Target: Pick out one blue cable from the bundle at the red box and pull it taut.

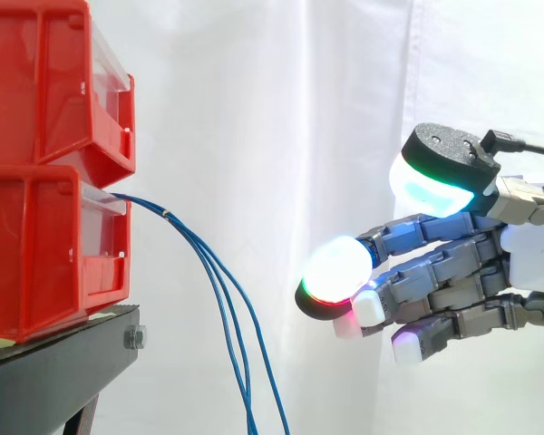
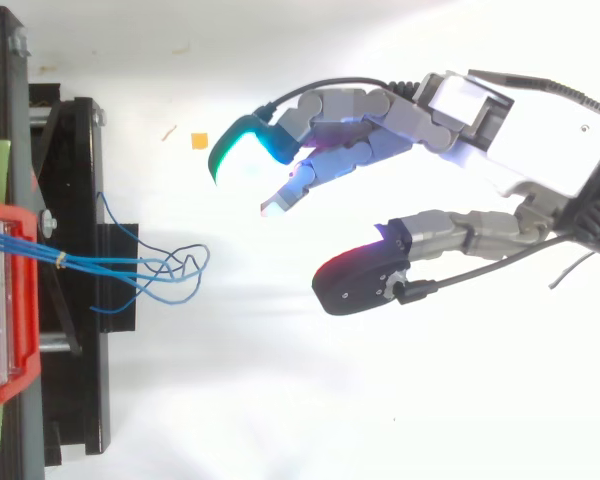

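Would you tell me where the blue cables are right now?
In the side view the blue cables leave the lower red bin at left and hang down, clear of the open hand.

White curtain (image 1: 272, 109) hangs behind the fingers (image 1: 435, 267), with vertical folds, evenly lit. Black stand (image 1: 54, 372) sits lower, well apart, out ahead of the fingertips. From above: bright white surface (image 2: 280, 400) beneath the fingers; small orange scrap (image 2: 198, 140) near the fingertips.
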